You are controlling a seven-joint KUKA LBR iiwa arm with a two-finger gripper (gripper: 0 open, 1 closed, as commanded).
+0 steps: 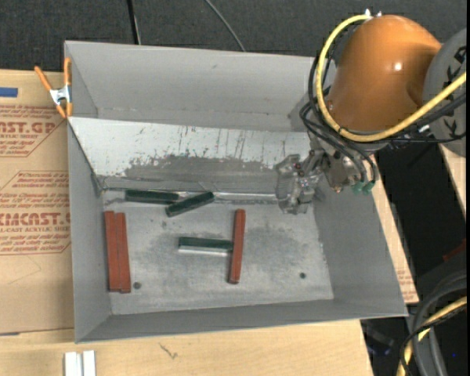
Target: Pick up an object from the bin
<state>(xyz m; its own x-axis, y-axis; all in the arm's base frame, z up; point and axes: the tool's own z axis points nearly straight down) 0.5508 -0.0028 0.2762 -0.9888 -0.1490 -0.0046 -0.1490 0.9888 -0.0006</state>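
Observation:
My gripper (296, 197) hangs over the right part of the bin floor, near the back wall, with nothing seen between its fingers. To its lower left stands a thin red bar (236, 246), lying nearly upright in the view. A short dark green bar (204, 246) lies crosswise, its right end touching the red bar. Further left, near the back wall, lie two more dark green bars (189, 203), one flat along the wall and one slanted across its end.
A wider red block (117, 251) lies along the left wall of the bin. The orange dome and yellow cables of the arm hang over the bin's right rim.

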